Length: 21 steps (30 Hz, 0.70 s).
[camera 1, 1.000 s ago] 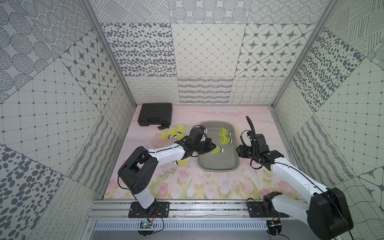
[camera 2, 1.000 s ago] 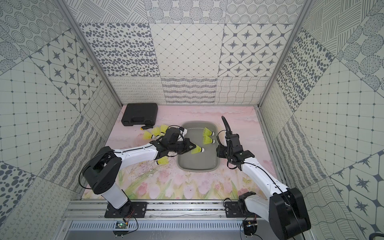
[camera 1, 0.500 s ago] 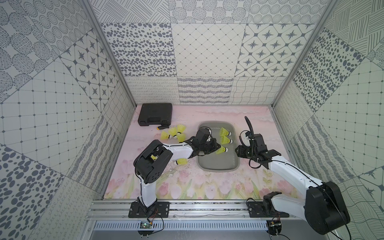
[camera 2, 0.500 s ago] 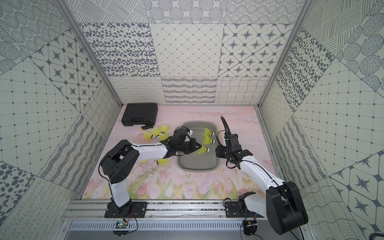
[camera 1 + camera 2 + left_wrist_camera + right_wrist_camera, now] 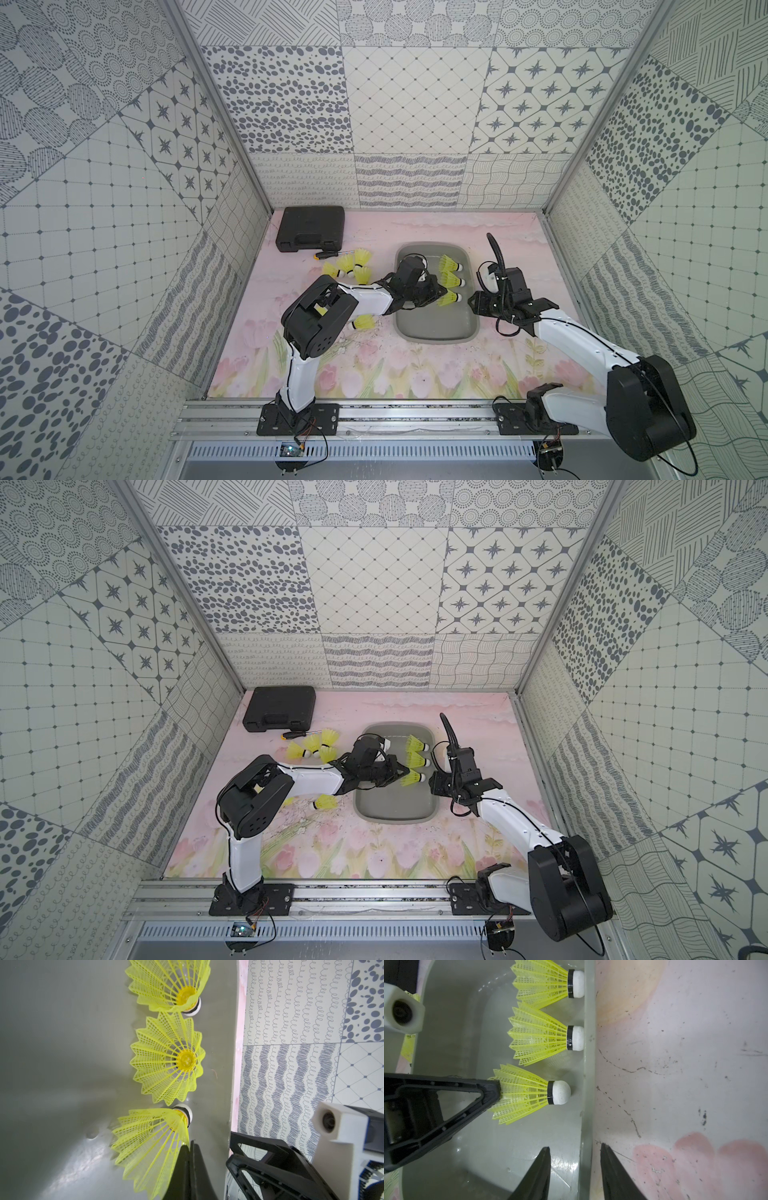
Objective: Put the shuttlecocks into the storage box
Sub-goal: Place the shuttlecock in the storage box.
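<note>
Grey storage box point(image 5: 432, 330) sits mid-table, slightly right of centre, w/ three shuttlecocks point(image 5: 451, 279) inside. They lie on their sides in a row along its right wall, corks pointing right. The far two have corks against that wall. The nearest shuttlecock point(image 5: 525, 1095) lies just short of it. The left gripper point(image 5: 190, 1147) reaches in over the box's left side, fingers pressed together and pinching the skirt rim of that nearest shuttlecock; can't tell if it's lifted off the box floor. The right gripper point(image 5: 574, 1149) is at the box's right edge, jaws apart, one finger inside the box and one outside, wall btwn them, neither clearly touching it. In both top views, four more shuttlecocks point(image 5: 345, 262) are clustered on the floral mat point(image 5: 415, 374) left of the box. They're just near of a screwdriver point(image 5: 328, 254) and a black case point(image 5: 311, 228) in the far-left corner. Another shuttlecock point(image 5: 365, 323) lies on the mat beside the left arm, near the box's near-left corner.
</note>
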Available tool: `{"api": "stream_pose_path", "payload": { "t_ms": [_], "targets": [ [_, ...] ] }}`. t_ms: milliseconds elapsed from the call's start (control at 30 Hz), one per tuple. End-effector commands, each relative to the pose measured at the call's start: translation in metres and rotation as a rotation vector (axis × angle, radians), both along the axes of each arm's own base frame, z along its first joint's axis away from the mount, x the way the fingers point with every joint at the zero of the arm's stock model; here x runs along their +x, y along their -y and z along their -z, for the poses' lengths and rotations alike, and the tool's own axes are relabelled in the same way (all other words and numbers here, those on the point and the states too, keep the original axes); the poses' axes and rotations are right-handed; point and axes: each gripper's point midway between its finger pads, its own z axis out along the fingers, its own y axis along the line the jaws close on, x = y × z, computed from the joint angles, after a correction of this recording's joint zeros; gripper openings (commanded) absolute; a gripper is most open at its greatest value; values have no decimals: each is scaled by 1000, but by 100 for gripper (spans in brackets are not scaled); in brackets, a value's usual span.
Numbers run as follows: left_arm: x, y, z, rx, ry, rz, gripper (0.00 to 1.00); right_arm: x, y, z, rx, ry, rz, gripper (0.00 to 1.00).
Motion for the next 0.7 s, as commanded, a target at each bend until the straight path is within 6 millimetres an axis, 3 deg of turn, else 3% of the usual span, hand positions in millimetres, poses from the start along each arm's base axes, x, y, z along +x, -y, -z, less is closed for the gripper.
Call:
{"api": "stream_pose_path", "payload": {
  "t_ms": [0,667],
  "targets": [
    [6,13,-17,-74,34,16,0,4,-3,0,18,13,-6,43],
    [10,19,-9,-83,18,22,0,1,-3,2,17,5,-14,42]
  ]
}}
